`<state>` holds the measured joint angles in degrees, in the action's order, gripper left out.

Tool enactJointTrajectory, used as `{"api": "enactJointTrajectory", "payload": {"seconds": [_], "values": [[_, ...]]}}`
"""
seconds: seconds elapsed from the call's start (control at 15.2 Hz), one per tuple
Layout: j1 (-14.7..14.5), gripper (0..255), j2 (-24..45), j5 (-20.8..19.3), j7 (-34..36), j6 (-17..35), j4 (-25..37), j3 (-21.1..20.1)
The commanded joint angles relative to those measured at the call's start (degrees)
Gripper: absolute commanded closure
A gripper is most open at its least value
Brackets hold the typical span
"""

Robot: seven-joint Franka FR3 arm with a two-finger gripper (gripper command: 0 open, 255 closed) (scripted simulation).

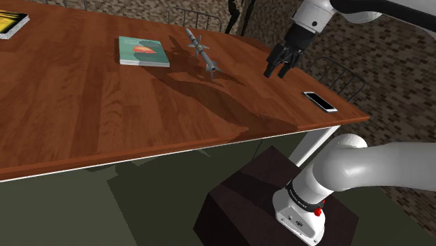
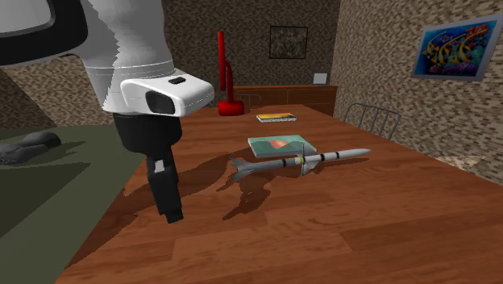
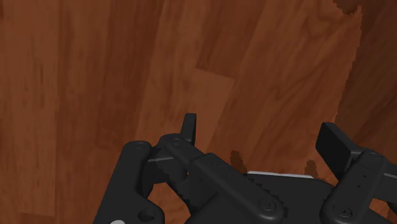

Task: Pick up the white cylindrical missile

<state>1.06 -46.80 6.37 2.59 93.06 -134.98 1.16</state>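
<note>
Lying on wood (image 1: pixel 84 105) is a slender finned missile (image 1: pixel 202 52).

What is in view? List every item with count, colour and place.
table: one, reddish-brown wood, carrying the items below.
missile: one, pale grey, lying on the table beside the teal book.
teal book: one, teal, flat on the table.
striped book: one, yellow-edged, at the table's far corner.
phone: one, pale, near the table edge by the stand.
chairs: at least three, grey wire backs, at the table's sides.
wall pictures: two, one colourful, one dark.
red object: one, tall, on the table's far end.
stand: one, dark brown.
arm: one, white.
gripper: one, black, open, above the table, apart from the missile.
</note>
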Motion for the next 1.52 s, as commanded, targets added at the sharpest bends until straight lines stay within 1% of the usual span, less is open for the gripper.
{"api": "enactJointTrajectory", "payload": {"seconds": [0.0, 0.4, 0.73, 1.12, 1.45], "values": [[0.00, 0, 0.00, 0.00, 0.00, 0.00, 0.00, 0.00], [0.31, 0, 11.57, 0.99, 5.27, 8.07, 5.85, -3.68], [0.92, 0, 21.62, 0.44, 9.87, 13.05, 12.78, -6.35], [1.64, 0, 34.05, -1.96, 15.83, 16.68, 23.59, -8.94], [1.70, 0, 44.87, -5.24, 20.99, 17.51, 34.97, -10.37]]}}
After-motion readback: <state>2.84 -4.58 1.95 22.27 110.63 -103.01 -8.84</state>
